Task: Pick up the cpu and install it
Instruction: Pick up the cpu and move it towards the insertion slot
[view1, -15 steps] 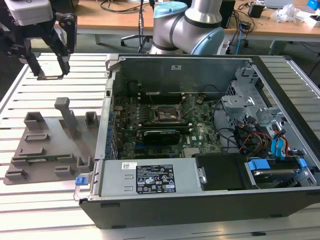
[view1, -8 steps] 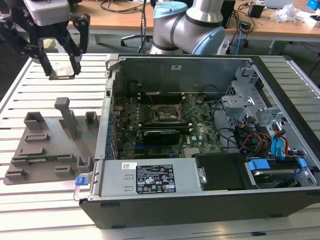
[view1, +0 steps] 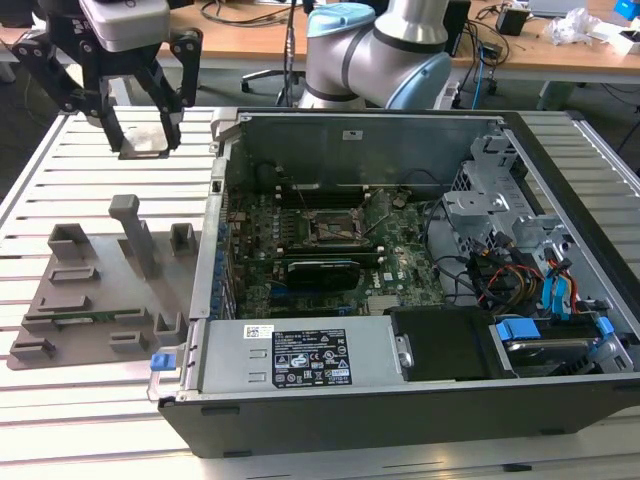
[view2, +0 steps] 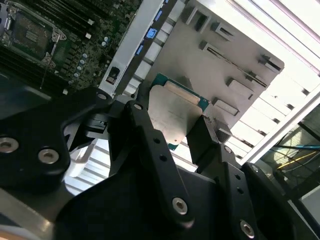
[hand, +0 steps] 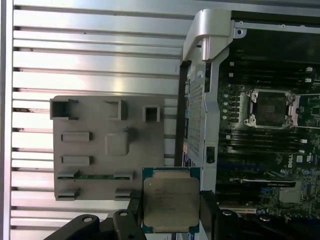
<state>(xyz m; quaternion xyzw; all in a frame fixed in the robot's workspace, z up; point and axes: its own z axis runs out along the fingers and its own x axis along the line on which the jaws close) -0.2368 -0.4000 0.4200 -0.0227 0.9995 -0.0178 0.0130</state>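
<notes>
My pincer (hand: 171, 206) is clamped on the cpu (hand: 171, 200). One black finger (view2: 150, 142) presses each of two opposite edges, and the chip's silver-grey top with its thin green rim faces the cameras in both wrist views. I hold the chip flat and lifted, touching nothing but my fingers.

Beneath it lies the grey moulded tray (hand: 107, 145), a plate of pockets and upright posts. A long green memory stick (hand: 95, 175) is seated in one of its slots. The tray rests on the slatted aluminium worktop (hand: 100, 50).

In the exterior view my pincer (view1: 142, 135) hangs at the far left of the worktop (view1: 60, 420), above the slats just beyond the tray's (view1: 90, 300) far edge.

To the right of the tray, just beside it, the open computer case (view1: 400, 425) lies on its side. Inside lies the green motherboard (view1: 300, 280). The square metal-framed socket (view1: 335, 230) sits towards the board's far side, its centre dark, and it shows in the first wrist view (hand: 270, 107) too. The cpu is outside the case and well apart from the socket.

Past the case's far wall stands the pale blue and silver trunk of my arm (view1: 385, 50).
</notes>
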